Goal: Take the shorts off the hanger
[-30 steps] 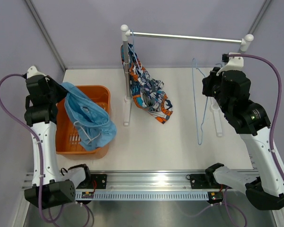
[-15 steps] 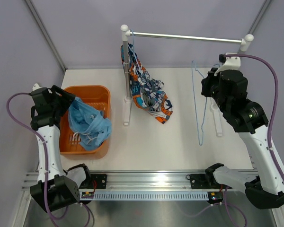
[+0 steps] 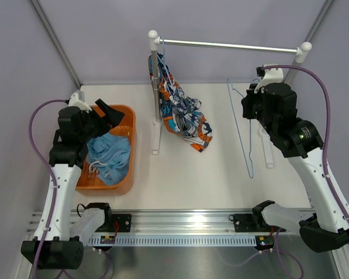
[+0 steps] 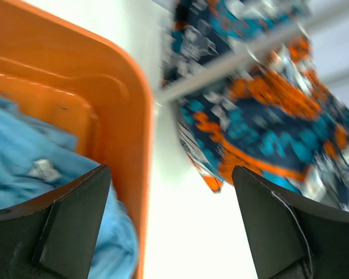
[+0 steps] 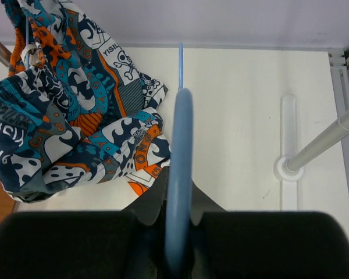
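My left gripper (image 3: 109, 114) now stands with its jaws spread wide and nothing between them, hanging over the back right corner of the orange basket (image 3: 131, 142). A second ago those jaws were closed on the light blue shorts (image 3: 107, 156), which hung in a bunch and spilled over the basket's right rim. Half a second ago the shorts were already sinking in. Now they lie crumpled inside the basket, with the white drawstring showing at the near side, and they are free of my fingers. My left arm has also swung in from the far left edge, so its wrist sits above the basket's back wall.

My right gripper (image 5: 178, 209) is clamped tight on the blue hanger (image 5: 178, 139), gripping the wire edge-on. The hanger dangles above the table (image 3: 209, 174) on the right side. Since a second ago the right arm has shifted a little left, and the hanger has moved with it. The grip looks the same.

The printed shorts (image 3: 183, 116), in navy, orange, white and teal, have not moved. They hang from the rail (image 3: 232, 45) at its left post, and their lower folds sag toward the table.
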`<state>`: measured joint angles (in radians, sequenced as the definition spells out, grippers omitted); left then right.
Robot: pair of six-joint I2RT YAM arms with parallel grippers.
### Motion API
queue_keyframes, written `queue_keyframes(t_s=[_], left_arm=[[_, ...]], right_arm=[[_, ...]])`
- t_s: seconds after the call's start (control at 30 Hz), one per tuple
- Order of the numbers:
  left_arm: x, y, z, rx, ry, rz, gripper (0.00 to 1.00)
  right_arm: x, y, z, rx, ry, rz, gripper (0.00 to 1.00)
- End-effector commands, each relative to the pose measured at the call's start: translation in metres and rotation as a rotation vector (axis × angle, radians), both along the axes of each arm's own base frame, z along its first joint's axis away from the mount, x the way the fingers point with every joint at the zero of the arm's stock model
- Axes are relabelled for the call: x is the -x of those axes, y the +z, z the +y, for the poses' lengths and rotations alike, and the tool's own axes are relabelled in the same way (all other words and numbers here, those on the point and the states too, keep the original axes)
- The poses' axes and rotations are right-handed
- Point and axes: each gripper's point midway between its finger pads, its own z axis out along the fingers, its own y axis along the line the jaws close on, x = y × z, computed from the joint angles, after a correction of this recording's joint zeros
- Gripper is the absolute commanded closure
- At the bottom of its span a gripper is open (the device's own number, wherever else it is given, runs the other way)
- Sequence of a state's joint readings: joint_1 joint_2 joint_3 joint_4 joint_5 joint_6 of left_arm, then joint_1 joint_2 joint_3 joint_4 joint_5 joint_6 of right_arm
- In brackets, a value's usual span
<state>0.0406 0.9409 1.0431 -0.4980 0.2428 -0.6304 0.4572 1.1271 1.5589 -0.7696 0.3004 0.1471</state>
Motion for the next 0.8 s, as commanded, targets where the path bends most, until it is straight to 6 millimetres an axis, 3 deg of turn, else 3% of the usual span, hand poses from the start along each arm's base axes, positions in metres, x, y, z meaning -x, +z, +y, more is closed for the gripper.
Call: queue_keyframes(t_s=[0.0,0.07,0.17,0.4,0.53,0.77], left_arm=[[0.009,0.034,-0.031,-0.054,-0.133,-0.13,0.09],[0.016,0.036,-0.053,-0.067,-0.218,-0.146,0.09],[0.026,0.039,-0.067,-0.1,-0.286,-0.167,0.09],[0.039,0.042,-0.08,-0.106,-0.362,-0.196,0.1],[0.042,0.04,-0.083,-0.116,-0.385,-0.203,0.1],[0.042,0.032,-0.087,-0.116,-0.405,-0.194,0.1]], right_arm=[[-0.004,0.021,0.012,0.032,0.098,-0.083,1.0],[-0.004,0.025,0.024,0.017,0.168,-0.098,1.0],[-0.005,0.027,0.036,0.012,0.25,-0.105,1.0],[-0.02,0.045,0.05,-0.039,0.367,-0.111,1.0],[-0.03,0.044,0.065,-0.075,0.491,-0.085,1.0],[-0.062,0.053,0.056,-0.05,0.424,-0.098,1.0]])
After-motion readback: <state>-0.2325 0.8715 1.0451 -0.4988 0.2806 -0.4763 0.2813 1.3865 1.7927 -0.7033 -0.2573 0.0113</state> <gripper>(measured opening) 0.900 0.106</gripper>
